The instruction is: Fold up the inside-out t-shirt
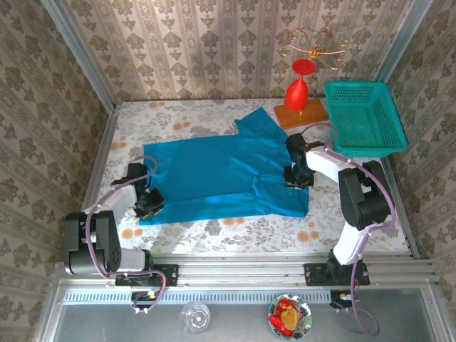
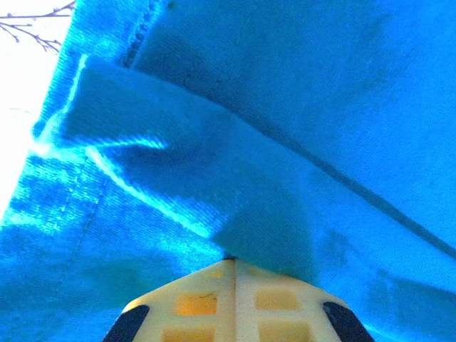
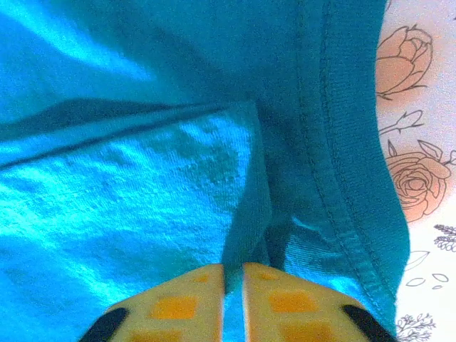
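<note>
The inside-out t-shirt (image 1: 221, 174) lies spread flat across the middle of the floral table, bright blue, with one sleeve pointing to the back right. My left gripper (image 1: 148, 204) sits at the shirt's near-left corner. In the left wrist view the left gripper (image 2: 235, 261) is shut, and a raised fold of the t-shirt (image 2: 214, 178) runs into its tips. My right gripper (image 1: 296, 175) rests on the shirt's right side near the collar. In the right wrist view the right gripper (image 3: 234, 268) is closing on a thin ridge of the t-shirt (image 3: 142, 185) beside the stitched collar.
A teal mesh basket (image 1: 365, 120) stands at the back right. A red goblet (image 1: 298, 87) hangs upside down from a rack with a wooden base (image 1: 302, 114) just behind the sleeve. Metal posts and patterned walls close in the table on three sides. Bare floral tablecloth (image 1: 235, 226) shows in front of the shirt.
</note>
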